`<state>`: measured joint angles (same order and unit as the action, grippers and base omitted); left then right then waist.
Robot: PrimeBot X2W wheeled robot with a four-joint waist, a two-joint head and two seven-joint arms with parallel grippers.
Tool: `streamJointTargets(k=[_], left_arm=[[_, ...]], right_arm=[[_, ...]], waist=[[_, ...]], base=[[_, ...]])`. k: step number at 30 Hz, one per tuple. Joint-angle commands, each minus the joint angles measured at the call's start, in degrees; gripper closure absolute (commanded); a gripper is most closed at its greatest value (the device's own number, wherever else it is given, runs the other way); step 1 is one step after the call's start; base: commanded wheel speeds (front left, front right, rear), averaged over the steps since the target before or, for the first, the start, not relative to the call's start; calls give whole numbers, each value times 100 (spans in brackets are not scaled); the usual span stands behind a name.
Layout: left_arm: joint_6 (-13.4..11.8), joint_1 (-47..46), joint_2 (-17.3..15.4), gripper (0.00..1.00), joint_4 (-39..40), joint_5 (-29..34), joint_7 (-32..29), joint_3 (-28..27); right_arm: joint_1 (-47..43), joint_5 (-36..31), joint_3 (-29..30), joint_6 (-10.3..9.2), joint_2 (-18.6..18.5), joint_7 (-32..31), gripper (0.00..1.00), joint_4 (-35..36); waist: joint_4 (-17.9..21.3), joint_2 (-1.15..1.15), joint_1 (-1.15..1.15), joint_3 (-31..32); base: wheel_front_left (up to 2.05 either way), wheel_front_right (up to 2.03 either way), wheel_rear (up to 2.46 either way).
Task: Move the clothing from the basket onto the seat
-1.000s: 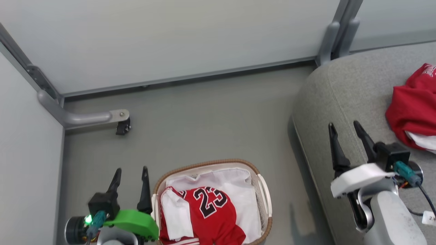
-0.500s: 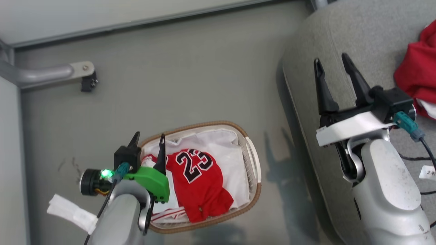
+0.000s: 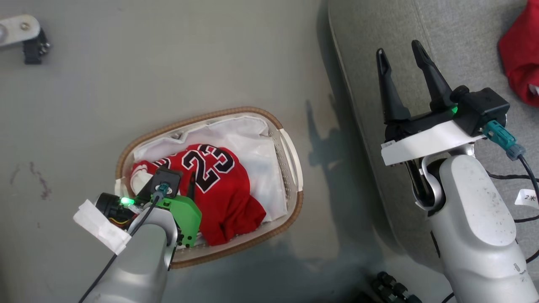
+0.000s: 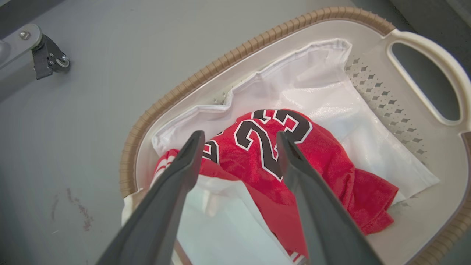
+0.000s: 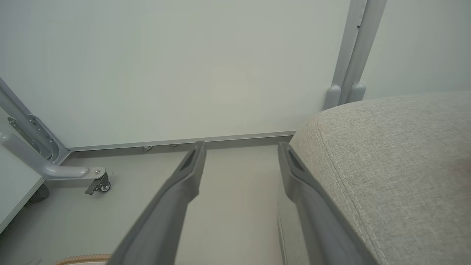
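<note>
Okay, main risk: the white liner (image 4: 323,92) lies bunched right under and beside the red jersey (image 3: 223,193). A close here could pinch liner along with the jersey, and the lift would then drag the liner out, or tug the whole basket (image 3: 210,114) off the floor (image 3: 126,84). The basket looks light, so it could also tip or slide. Second risk: the fingers catch only a thin fold near the number 23 and the jersey slips free on the way to the seat (image 3: 454,42). A white patch lower centre of the left wrist view could be trim or liner, can't tell which.

Pose: the left gripper (image 4: 240,135) comes in from the lower left of the head view, wrist tipped down into the basket. Its jaws are spread wide with nothing between them yet. In the wrist view they straddle the 2 of the 23, tips close over the cloth, contact can't be told.

The right gripper (image 3: 399,48) sits at the right of the head view over the seat's edge. Its fingers point to the top of the frame, spread apart and empty.

Jersey is in the basket, centre-left of the head view. Another red garment (image 3: 520,63) already lies on the seat, upper right corner.
</note>
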<state>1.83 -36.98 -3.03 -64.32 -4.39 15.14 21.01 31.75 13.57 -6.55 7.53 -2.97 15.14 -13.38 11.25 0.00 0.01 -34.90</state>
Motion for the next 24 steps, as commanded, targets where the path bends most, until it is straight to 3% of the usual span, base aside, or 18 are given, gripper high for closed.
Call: streamJointTargets(k=[1,6,16,24], left_arm=[[-70,-193,-55,0,-169,15,-43,15],[-230,-504,-29,0,-737,138,-487,226],[-184,-888,-134,0,-930,639,-1383,849],[-211,-1249,-332,0,-953,804,-1567,1111]], right_arm=[[95,59,-24,-8,1,0,0,41],[163,122,-75,-8,0,0,0,77],[345,231,-155,-8,-2,0,0,218],[545,359,-216,-8,-1,0,0,399]], waist=[[252,0,-1,-422],[273,0,-1,-683],[365,0,-1,-1174],[508,0,-1,-1607]], base=[[0,0,0],[0,0,0],[0,0,0],[0,0,0]])
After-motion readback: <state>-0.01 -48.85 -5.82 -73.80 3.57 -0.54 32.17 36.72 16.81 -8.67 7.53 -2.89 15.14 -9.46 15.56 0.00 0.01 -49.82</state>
